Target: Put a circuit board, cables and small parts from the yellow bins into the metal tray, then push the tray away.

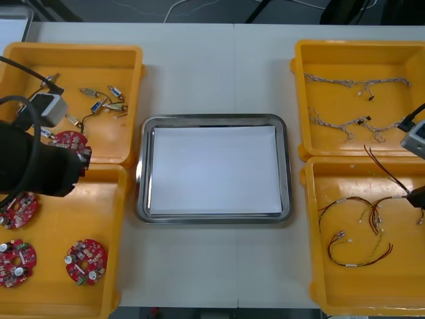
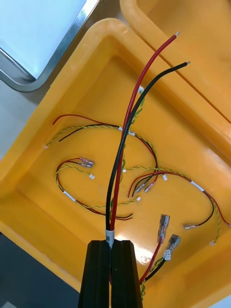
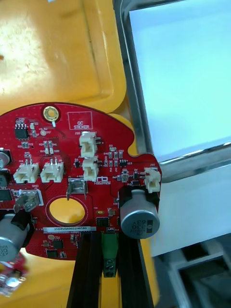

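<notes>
On the table, the tray lay between your two grippers, its white inside bare, so nothing was in it yet. Your left gripper hung over the rim of the left bins, with the tray's edge just beyond its fingertips. I judge that was the carry towards the drop. Its fingers were closed on the lower edge of a round red board, gripping at a green connector so the parts on the board's face were left untouched.

Your right gripper was above the near right bin. Its fingers were pinched almost together on a red and black cable near its white label. The two stiff wires stood up past the fingertips, clear of the loose cables lying below.

From above, your left arm covered its own gripper and part of the board, and the right gripper was cut off at the edge. I couldn't tell whether the two small metal plugs beside the right fingers belonged to the held cable.
</notes>
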Controlling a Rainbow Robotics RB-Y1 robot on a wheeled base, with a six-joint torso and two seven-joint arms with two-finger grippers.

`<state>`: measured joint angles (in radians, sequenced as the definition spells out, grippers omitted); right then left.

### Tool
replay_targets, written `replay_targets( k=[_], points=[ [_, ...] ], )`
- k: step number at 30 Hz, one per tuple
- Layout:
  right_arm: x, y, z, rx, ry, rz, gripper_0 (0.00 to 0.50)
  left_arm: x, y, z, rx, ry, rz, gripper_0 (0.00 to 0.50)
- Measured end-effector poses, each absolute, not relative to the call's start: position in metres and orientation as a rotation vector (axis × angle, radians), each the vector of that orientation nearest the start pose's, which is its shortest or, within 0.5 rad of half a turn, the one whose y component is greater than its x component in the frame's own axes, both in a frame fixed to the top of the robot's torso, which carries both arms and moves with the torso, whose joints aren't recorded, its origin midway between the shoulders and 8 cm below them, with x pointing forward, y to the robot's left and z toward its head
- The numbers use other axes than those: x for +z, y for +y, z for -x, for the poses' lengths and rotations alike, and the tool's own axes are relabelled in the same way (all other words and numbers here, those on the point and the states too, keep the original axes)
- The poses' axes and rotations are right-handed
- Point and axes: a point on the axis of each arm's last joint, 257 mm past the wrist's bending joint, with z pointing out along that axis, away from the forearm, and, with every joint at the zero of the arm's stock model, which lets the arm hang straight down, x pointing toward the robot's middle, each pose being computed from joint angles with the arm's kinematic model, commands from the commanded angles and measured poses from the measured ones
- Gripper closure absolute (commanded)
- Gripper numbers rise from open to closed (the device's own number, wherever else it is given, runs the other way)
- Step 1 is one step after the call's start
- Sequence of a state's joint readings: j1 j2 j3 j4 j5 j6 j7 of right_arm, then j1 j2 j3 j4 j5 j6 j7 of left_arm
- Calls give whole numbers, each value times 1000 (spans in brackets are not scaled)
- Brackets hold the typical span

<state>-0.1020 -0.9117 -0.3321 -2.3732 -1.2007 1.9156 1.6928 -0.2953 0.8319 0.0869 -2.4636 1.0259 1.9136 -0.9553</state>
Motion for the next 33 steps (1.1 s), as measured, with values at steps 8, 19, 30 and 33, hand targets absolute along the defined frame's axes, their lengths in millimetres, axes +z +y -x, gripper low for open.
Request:
replay_targets(
  k=[8, 19, 30, 33],
  points=[
    [-135, -303, -329, 5, 2540, 921, 500, -132, 201, -357, -197, 2675, -156, 500],
    [-137, -294, -330, 10, 2534, 961, 500, -150, 162, -366, -111, 2777, 192, 500],
    [-140, -294, -330, 3, 2539, 966, 500, -169, 154, -389, 21, 2786, 35, 500],
    [-140, -294, -330, 3, 2539, 966, 500, -178, 145, -396, 26, 2785, 15, 500]
  ],
)
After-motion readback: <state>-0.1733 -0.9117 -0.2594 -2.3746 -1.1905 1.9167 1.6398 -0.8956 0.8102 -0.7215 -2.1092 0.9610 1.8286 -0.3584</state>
